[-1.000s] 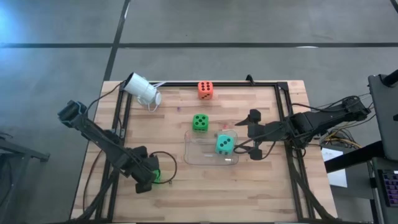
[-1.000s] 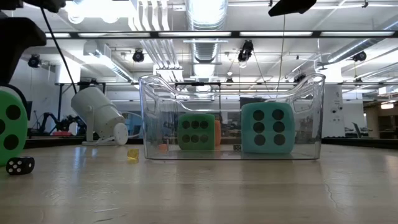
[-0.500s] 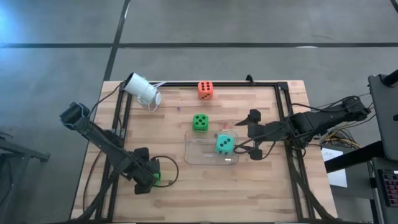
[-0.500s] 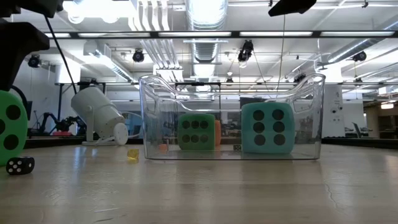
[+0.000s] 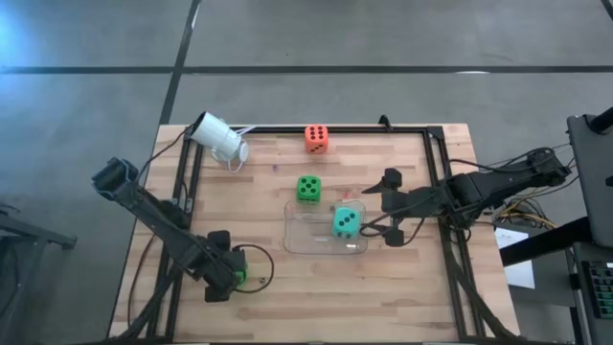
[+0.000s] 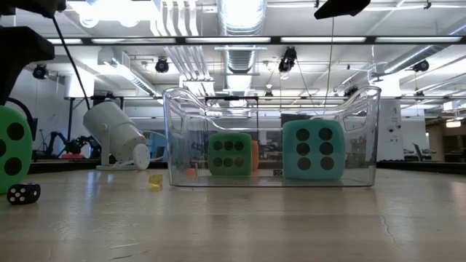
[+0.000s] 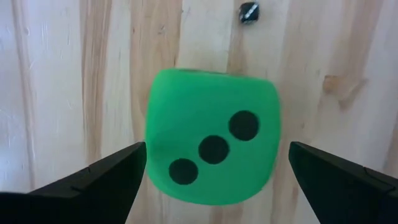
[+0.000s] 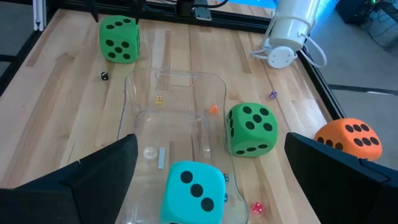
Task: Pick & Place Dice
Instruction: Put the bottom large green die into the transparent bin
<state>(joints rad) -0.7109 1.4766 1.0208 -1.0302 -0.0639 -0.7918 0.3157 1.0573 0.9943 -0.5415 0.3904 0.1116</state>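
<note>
A bright green die [image 7: 212,152], three pips up, sits on the table near the left near corner, seen at the low view's left edge [image 6: 14,149]. My left gripper [image 7: 217,149] [image 5: 222,276] is open above it, pointing down, one finger on each side with a narrow gap. The teal die [image 5: 346,222] [image 8: 193,193] rests inside a clear container [image 5: 308,238]. A second green die [image 5: 307,188] and the orange die [image 5: 316,138] sit on the table farther back. My right gripper [image 5: 383,208] is open just right of the container.
A white cylindrical camera [image 5: 218,139] lies at the far left corner with its cable. A black frame [image 5: 436,144] runs along the table's far and side edges. Tiny dice lie scattered, one black [image 6: 23,193] beside the near green die. Bare wood shows near the front edge.
My left gripper has crept slightly toward the near edge over the green die. The dice, the container and the right arm have kept still.
</note>
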